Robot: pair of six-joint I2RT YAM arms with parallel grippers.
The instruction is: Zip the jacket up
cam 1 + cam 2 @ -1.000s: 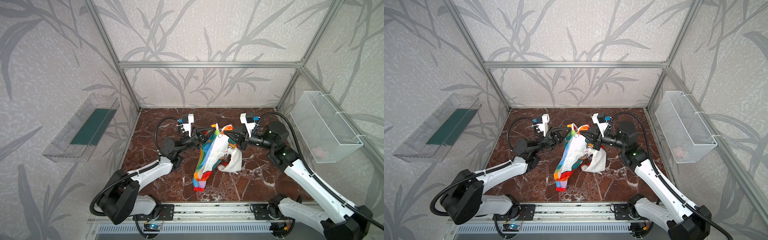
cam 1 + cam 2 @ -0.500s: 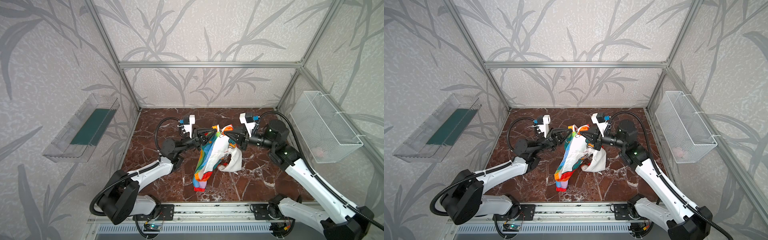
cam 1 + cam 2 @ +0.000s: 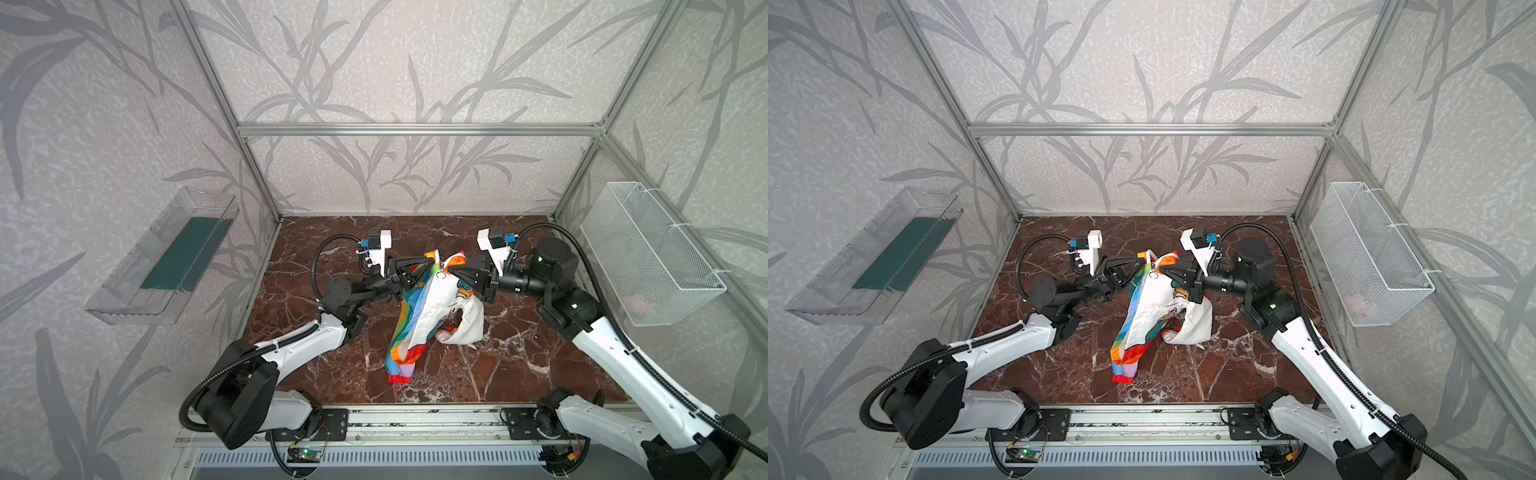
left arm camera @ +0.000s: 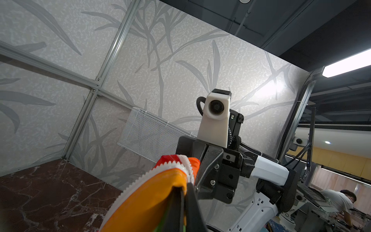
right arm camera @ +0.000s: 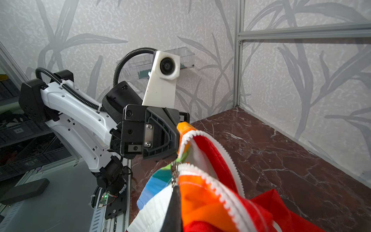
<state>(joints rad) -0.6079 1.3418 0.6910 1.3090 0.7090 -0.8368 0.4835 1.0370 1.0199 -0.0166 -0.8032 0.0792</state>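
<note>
The jacket [image 3: 424, 316] [image 3: 1150, 316], rainbow-striped with white lining, hangs from both grippers above the marble floor, its red cuff touching down. My left gripper [image 3: 430, 266] [image 3: 1142, 264] is shut on the orange top corner by the white zipper teeth [image 4: 138, 182], fingers [image 4: 190, 200] pinching the fabric [image 4: 148, 200]. My right gripper [image 3: 451, 272] [image 3: 1163, 270] is shut on the opposite edge. In the right wrist view its finger [image 5: 174, 206] meets the lower end of the metal zipper pull [image 5: 174, 172]. The two tips are almost touching.
A white wire basket [image 3: 648, 253] hangs on the right wall. On the left wall is a clear tray [image 3: 166, 257]. The brown marble floor [image 3: 332, 374] is bounded by aluminium frame posts and a front rail [image 3: 415, 419]. A red part of the jacket [image 5: 271, 202] lies on the floor.
Both grippers keep their hold on the raised jacket. The left gripper has crept very slightly towards the right one; the jacket hangs as before.
</note>
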